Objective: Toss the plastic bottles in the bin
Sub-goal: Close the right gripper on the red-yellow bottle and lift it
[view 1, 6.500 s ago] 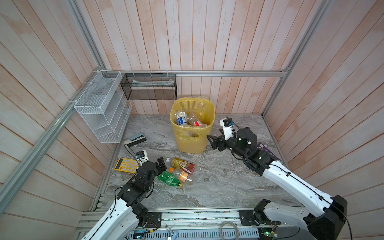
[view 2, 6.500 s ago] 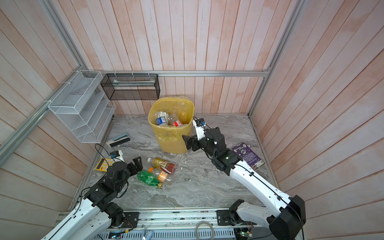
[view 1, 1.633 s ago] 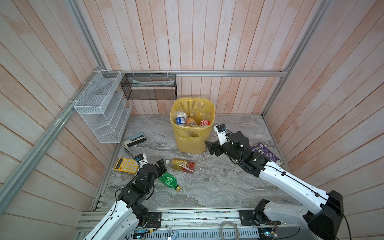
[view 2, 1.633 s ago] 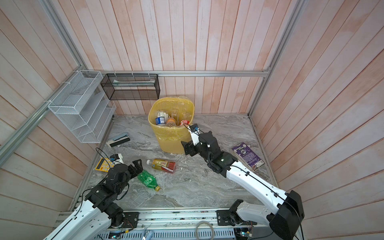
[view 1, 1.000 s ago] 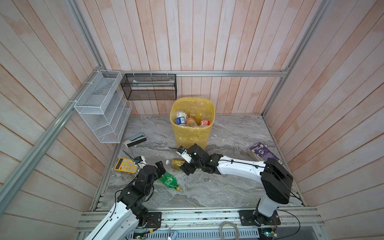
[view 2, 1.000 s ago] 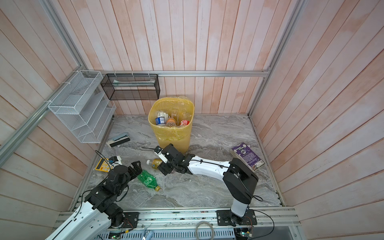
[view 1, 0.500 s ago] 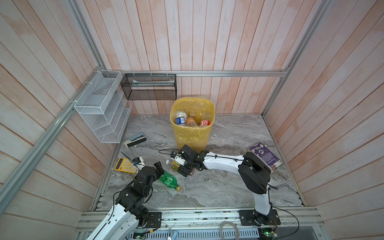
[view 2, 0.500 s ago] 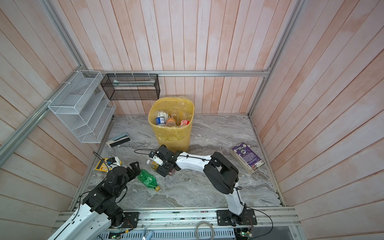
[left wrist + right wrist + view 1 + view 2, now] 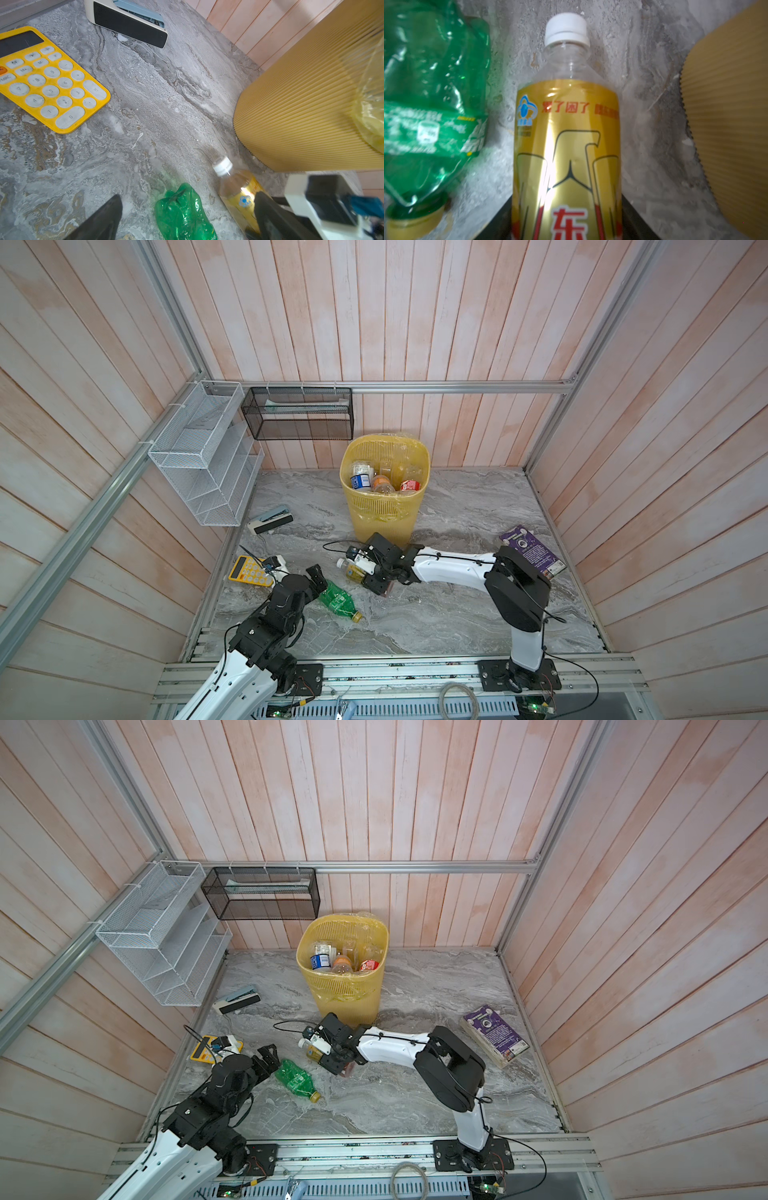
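In both top views a yellow bin stands at the centre of a grey marble floor, with several bottles already inside. Two more lie on the floor below it in the frame.

The gold bottle is clear, with a white cap and a gold label. It lies just below the bin's base, and the right gripper straddles its body. In the right wrist view the dark fingers sit close against the label on both sides. Whether they press on it cannot be told.

The green bottle, crumpled, lies lower left of centre. The left gripper is spread wide at its base end, gripping nothing.

Both bottles look empty, so probably light, thin-walled, and apt to dent and roll. The gold label is glossy and likely slick, so a hold across the mid-body seems safest.
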Robot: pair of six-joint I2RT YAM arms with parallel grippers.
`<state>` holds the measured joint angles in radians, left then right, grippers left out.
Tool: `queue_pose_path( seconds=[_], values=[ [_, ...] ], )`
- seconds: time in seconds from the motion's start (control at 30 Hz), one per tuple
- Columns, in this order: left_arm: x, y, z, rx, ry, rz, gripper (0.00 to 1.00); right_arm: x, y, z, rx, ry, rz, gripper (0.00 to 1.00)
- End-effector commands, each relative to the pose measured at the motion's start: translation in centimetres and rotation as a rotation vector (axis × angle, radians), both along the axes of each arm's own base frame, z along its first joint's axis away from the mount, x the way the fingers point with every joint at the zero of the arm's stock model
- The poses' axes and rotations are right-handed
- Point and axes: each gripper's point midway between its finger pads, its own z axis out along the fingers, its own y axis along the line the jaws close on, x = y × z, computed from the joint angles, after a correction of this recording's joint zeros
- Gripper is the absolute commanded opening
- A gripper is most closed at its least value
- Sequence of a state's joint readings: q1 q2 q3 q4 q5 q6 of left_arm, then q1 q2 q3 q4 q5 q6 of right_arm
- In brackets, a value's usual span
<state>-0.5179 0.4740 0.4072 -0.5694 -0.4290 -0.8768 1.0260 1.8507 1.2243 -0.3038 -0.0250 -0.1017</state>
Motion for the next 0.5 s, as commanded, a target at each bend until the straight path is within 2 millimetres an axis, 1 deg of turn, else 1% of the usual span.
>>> queue_pose_path(
  seconds=[0.0, 0.07, 0.13, 0.17, 0.23, 0.3, 0.33, 0.37, 0.43, 0.47],
  values=[
    [-0.1, 0.5, 0.1, -0.006, -0.006, 0.028, 1.0, -0.1, 0.0, 8.6, 0.267, -0.098, -0.06, 0.45],
    [-0.1, 0.5, 0.1, -0.004, -0.005, 0.03, 1.0, -0.6, -1.6, 12.8, 0.38, -0.164, -0.087, 0.45],
    [0.0, 0.5, 0.0, -0.005, -0.004, 0.032, 1.0, -1.4, -3.8, 18.2, 0.527, -0.25, -0.116, 0.44],
    [0.0, 0.5, 0.0, -0.005, -0.003, 0.032, 1.0, -1.8, -5.0, 20.4, 0.59, -0.288, -0.134, 0.44],
    [0.1, 0.4, 0.1, -0.009, -0.006, 0.033, 1.0, -2.9, -8.4, 25.2, 0.73, -0.375, -0.177, 0.43],
    [0.3, 0.3, 0.1, -0.013, -0.007, 0.032, 1.0, -3.9, -11.8, 28.9, 0.853, -0.454, -0.231, 0.42],
    [0.4, 0.2, 0.2, -0.014, -0.008, 0.03, 1.0, -4.4, -13.7, 30.5, 0.912, -0.498, -0.258, 0.41],
    [0.4, 0.1, 0.2, -0.016, -0.006, 0.028, 1.0, -4.9, -15.3, 31.7, 0.956, -0.536, -0.281, 0.41],
    [0.6, -0.1, 0.2, -0.015, -0.002, 0.022, 1.0, -5.4, -18.6, 33.5, 1.02, -0.618, -0.345, 0.41],
    [0.7, -0.2, 0.3, -0.014, -0.001, 0.018, 1.0, -5.4, -19.5, 33.9, 1.026, -0.644, -0.368, 0.41]
  ],
)
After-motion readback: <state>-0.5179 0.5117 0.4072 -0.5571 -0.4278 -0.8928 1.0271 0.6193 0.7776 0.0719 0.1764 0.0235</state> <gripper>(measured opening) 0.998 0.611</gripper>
